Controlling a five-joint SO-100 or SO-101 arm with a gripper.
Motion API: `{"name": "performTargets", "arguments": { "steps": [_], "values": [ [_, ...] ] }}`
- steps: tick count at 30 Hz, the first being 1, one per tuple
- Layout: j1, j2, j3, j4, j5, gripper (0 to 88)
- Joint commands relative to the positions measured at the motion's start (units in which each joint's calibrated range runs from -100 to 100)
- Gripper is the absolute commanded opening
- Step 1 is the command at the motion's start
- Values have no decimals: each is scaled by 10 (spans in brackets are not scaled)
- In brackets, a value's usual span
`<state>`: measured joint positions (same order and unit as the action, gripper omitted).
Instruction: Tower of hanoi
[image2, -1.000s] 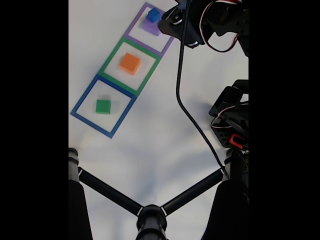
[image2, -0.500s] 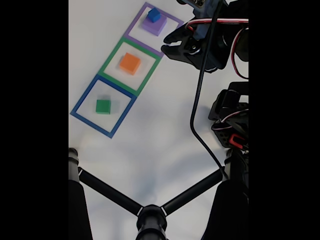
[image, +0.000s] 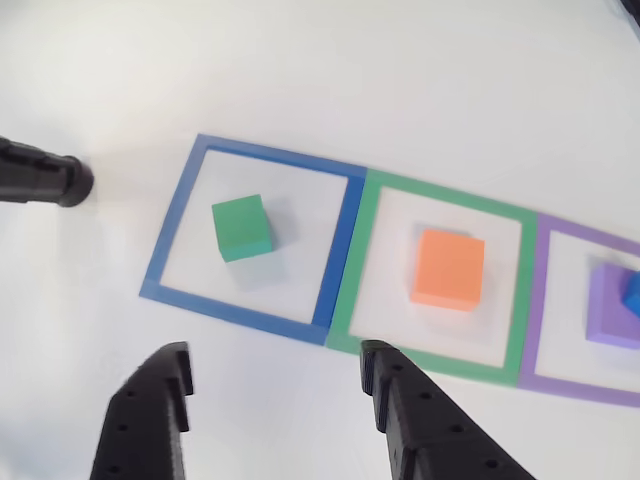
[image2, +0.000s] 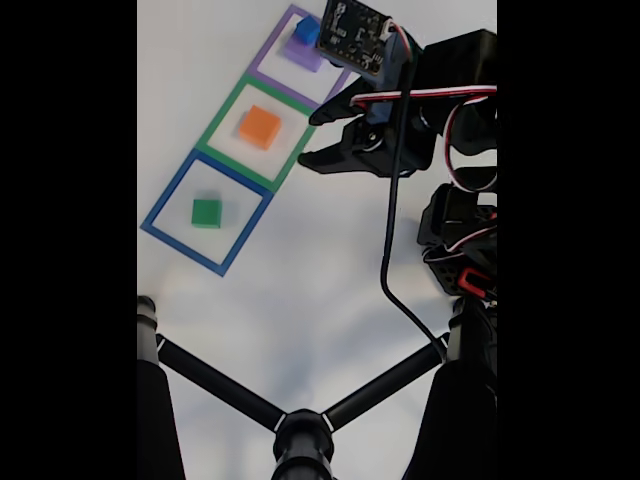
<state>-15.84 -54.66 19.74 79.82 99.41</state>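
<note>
The tower of hanoi blocks lie in three flat square frames on a white table. The green block (image: 241, 228) (image2: 206, 212) sits in the blue frame (image: 340, 250) (image2: 168, 190). In the green frame (image: 440, 195) (image2: 222, 113) is the orange block (image: 448, 268) (image2: 260, 127). The small blue cube (image: 632, 290) (image2: 306, 32) rests on the flat purple block (image: 606, 310) (image2: 298, 57) inside the purple frame (image2: 271, 40). My gripper (image: 275, 360) (image2: 309, 139) is open and empty, beside the green frame's edge, apart from all blocks.
Black tripod legs (image2: 220, 385) spread across the lower table, and one leg tip (image: 40, 175) lies left of the blue frame in the other view. A black cable (image2: 385, 260) hangs from the arm. The arm's base (image2: 460, 250) stands at the right.
The open gripper has moved away from the purple frame and down along the row, now level with the green frame. The blocks have not moved.
</note>
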Motion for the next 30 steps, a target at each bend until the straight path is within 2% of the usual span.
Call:
{"name": "performTargets", "arguments": {
  "steps": [1, 5, 14, 22, 30],
  "values": [
    [2, -37, 177, -172, 6, 260],
    [2, -34, 306, -328, 6, 286],
    [-23, 73, 559, -796, 6, 321],
    [-42, 154, 653, -979, 6, 335],
    [-38, 360, 609, -1156, 6, 350]
  ]
}}
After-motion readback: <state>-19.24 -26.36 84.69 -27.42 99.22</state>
